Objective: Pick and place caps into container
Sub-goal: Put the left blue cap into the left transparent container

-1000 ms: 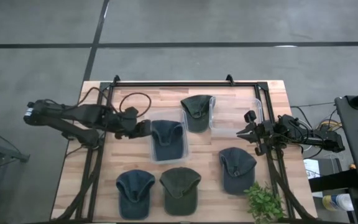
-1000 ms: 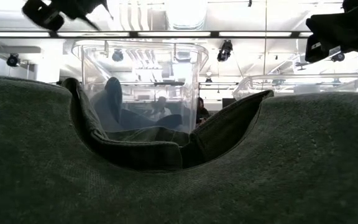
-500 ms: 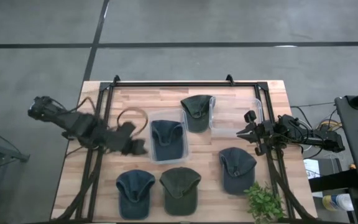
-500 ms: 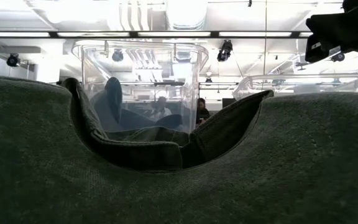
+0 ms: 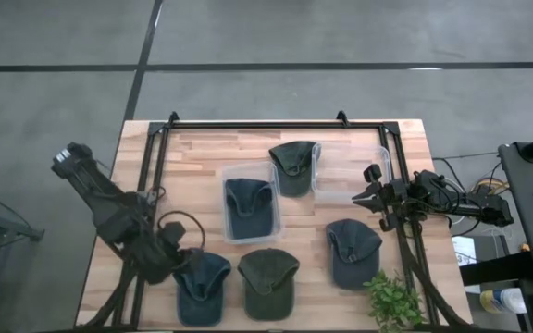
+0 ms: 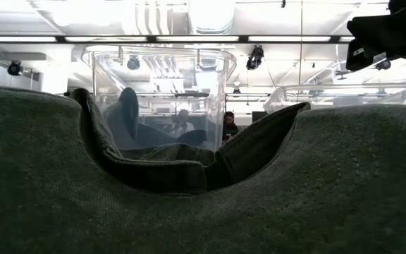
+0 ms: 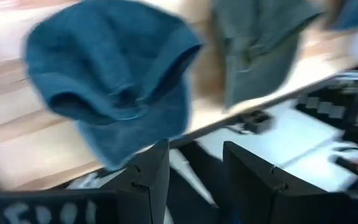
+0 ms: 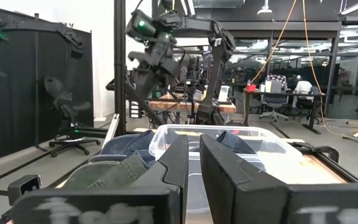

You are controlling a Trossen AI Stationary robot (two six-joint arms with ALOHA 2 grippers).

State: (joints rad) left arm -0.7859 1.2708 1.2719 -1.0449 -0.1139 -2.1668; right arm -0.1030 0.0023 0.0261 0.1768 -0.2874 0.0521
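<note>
Caps: left gripper (image 5: pixel 185 265) jaws spread, over near-left blue cap (image 5: pixel 202 287); right gripper (image 5: pixel 359 198) jaws nearly together, empty, beside container (image 5: pixel 350 174).

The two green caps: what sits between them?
Seen from above, the clear bin holding a blue cap sits between the far green cap and the near green cap.

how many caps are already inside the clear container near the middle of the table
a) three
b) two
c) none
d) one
d) In the high view one slate-blue cap lies inside the clear container; the other four caps lie outside it, one olive cap beside its far corner and three on the wood along the near edge.
</note>
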